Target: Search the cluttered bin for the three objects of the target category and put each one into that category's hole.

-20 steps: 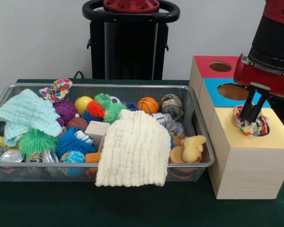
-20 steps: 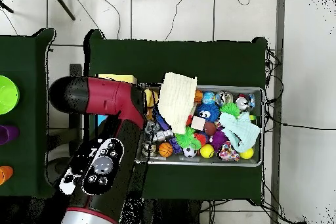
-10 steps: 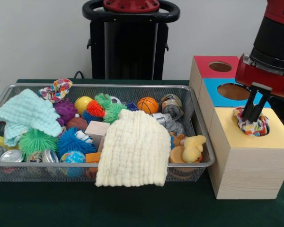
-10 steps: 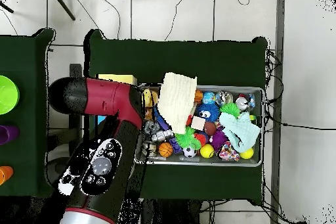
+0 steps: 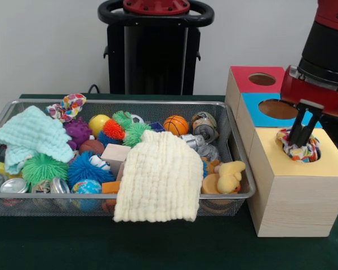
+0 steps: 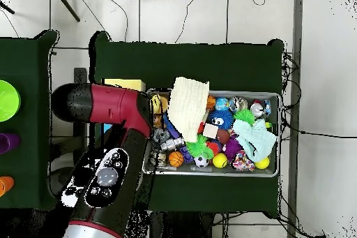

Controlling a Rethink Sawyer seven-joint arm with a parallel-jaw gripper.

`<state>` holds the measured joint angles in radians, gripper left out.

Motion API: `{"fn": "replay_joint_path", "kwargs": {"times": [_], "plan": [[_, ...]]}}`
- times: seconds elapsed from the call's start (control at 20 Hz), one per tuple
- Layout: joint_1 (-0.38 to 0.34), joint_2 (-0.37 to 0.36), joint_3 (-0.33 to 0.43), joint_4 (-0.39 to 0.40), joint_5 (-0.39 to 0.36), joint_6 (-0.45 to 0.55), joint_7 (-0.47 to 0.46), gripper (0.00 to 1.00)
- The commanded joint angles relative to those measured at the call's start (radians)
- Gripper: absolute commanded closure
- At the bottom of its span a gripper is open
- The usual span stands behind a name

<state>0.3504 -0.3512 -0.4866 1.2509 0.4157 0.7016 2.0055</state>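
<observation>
- The gripper (image 5: 302,136) is poking down at the hole in the yellow box (image 5: 296,191), fingers close together and pinching the multicoloured fabric piece (image 5: 297,148), as far as I can tell. The cloth sits bunched over the hole, half in, with folds flopped over the rim.
- Main risk imo: if it lets go here, the cloth could just sit on the rim instead of dropping through. It's floppy and wider than it looks, so it may bridge the opening.
- Second one: the fabric could snag on a finger and get dragged back out when the arm lifts.
- A bit further out, the blue box (image 5: 270,109) and red box (image 5: 253,79) are right behind the yellow one. Any sideways drift and the cloth lands on the wrong colour.
- Over on the left, the wire bin (image 5: 236,194) is still crammed. There's a similar patterned scrunchie-looking thing (image 5: 67,106) at the far left rim, a mint cloth (image 5: 31,135) and a big cream cloth (image 5: 158,177) draped over the near edge.
- That cream one could drag the ducks (image 5: 228,177) or the cans (image 5: 203,126) out when grabbed.
</observation>
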Motion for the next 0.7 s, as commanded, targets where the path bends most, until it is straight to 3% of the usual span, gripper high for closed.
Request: {"fn": "replay_joint_path", "kwargs": {"times": [0.05,0.7], "plan": [[-0.013,0.046,0.084,0.134,0.032,-0.081,0.279,1.00],[-0.011,0.052,0.086,0.146,0.045,-0.113,0.269,1.00]]}}
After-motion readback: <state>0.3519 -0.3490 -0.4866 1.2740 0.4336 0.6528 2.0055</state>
